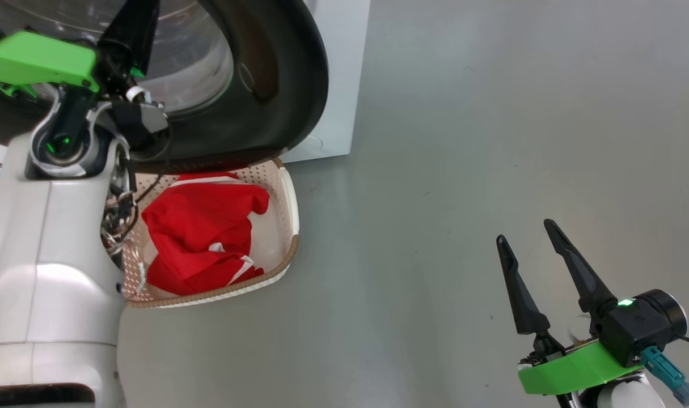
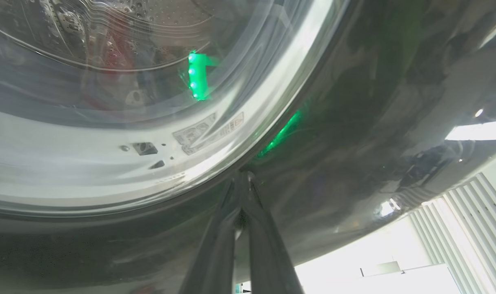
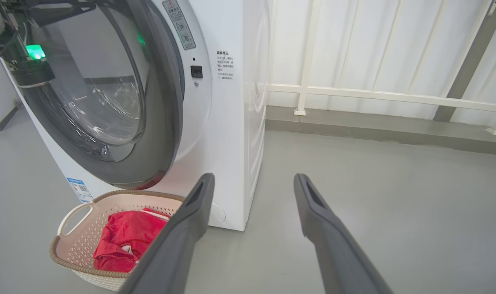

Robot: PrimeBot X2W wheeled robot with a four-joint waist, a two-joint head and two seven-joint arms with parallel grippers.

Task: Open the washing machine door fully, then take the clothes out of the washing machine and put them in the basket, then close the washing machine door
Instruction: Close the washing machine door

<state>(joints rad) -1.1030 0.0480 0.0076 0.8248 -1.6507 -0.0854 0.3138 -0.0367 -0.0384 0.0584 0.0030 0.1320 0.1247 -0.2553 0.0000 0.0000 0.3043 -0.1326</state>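
Red white-trimmed clothes in cream basket; left hand clenched, right hand released.

The washing machine is white, with a small blue label. The washing machine door has a glossy black rim around clear glass that carries green reflections. The clothes are bright red with white trim. The basket is cream, patterned with rows of small holes, and has a brown woven-look rim. The floor is plain grey. The right gripper has dark grey fingers and a bright green mount. The railing is off-white.
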